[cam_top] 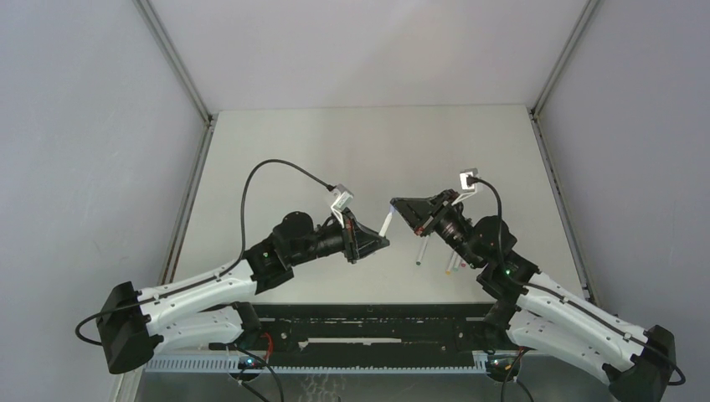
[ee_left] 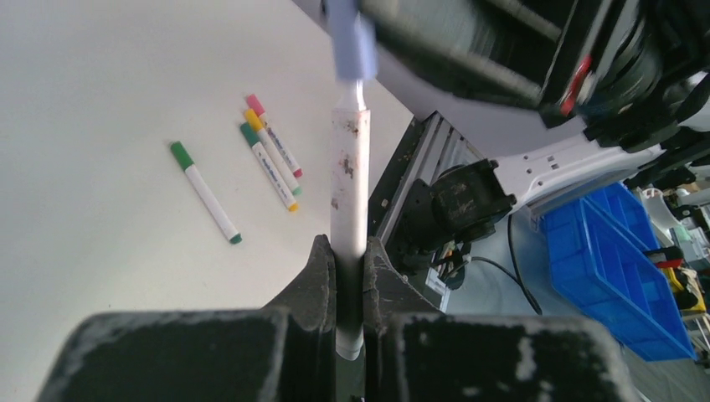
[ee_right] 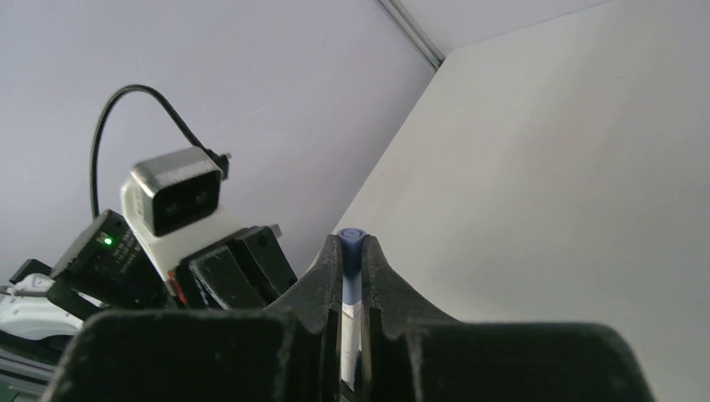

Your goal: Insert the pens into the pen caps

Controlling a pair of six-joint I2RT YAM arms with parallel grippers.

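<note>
Capping is in hand: the pen (ee_left: 349,167) is clamped by the left gripper (ee_left: 347,251), closed tight on its barrel, above the middle of the worktop (cam_top: 335,142). Its tip is met by the blue cap (ee_left: 352,46), pinched in the closed right gripper (ee_right: 352,251). A straight push along the barrel is judged necessary, since the neck is left showing.

Pale matte tabletop (cam_top: 368,142) lies open from 10 to 2 o'clock. Loose capped white plastic marker pens (ee_left: 275,155) obstruct 4 o'clock.
</note>
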